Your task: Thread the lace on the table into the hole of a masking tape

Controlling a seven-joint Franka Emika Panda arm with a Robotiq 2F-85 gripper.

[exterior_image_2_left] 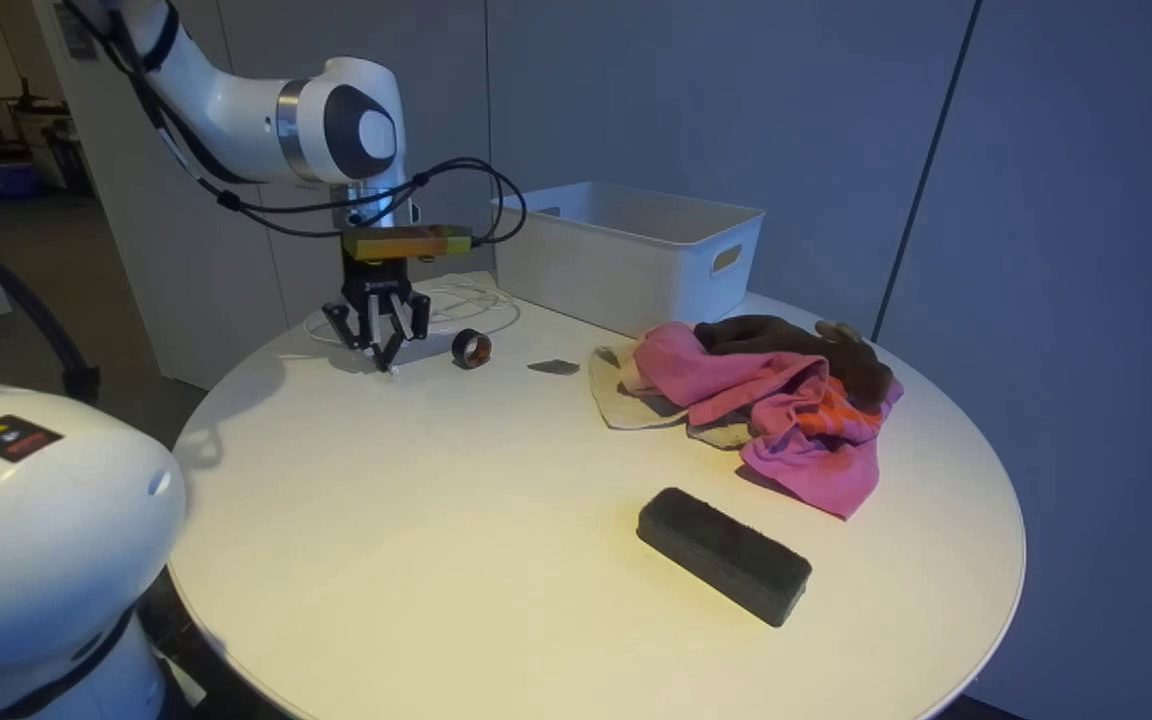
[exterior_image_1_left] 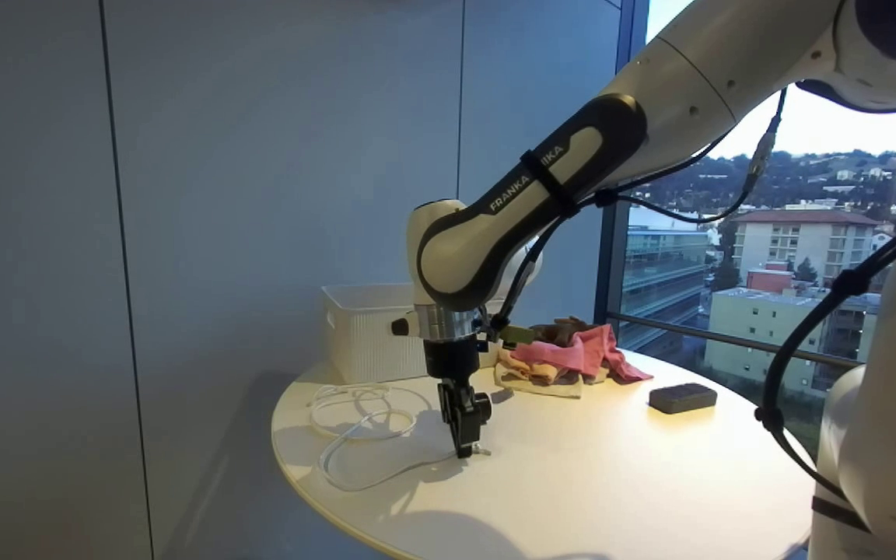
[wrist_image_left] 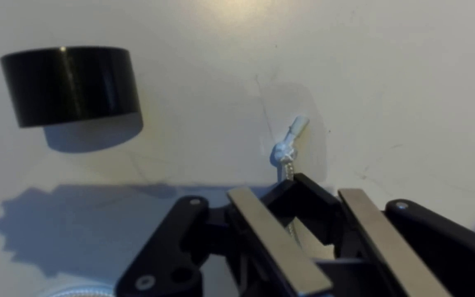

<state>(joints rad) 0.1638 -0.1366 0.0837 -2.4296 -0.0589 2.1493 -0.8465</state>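
My gripper (wrist_image_left: pixel 294 178) points down at the tabletop, its fingertips pressed together on the lace (wrist_image_left: pixel 285 152) just behind the knotted end. That knot and a short pale tip stick out past the fingers. In an exterior view the lace (exterior_image_1_left: pixel 351 488) runs from the gripper (exterior_image_1_left: pixel 463 453) to loose loops on the round white table (exterior_image_1_left: pixel 572 474). The masking tape (exterior_image_2_left: pixel 460 350), a dark ring standing on its edge, is close beside the gripper (exterior_image_2_left: pixel 383 362) and apart from it. From the wrist, only the black outer side of the masking tape (wrist_image_left: pixel 72 86) shows; its hole is hidden there.
A white rectangular box (exterior_image_2_left: pixel 596 285) stands behind the gripper near the wall. Pink and brown cloths (exterior_image_2_left: pixel 736 370) lie heaped beyond a small flat grey piece (exterior_image_2_left: pixel 553 367). A black block (exterior_image_2_left: pixel 726 555) rests farther off on the table.
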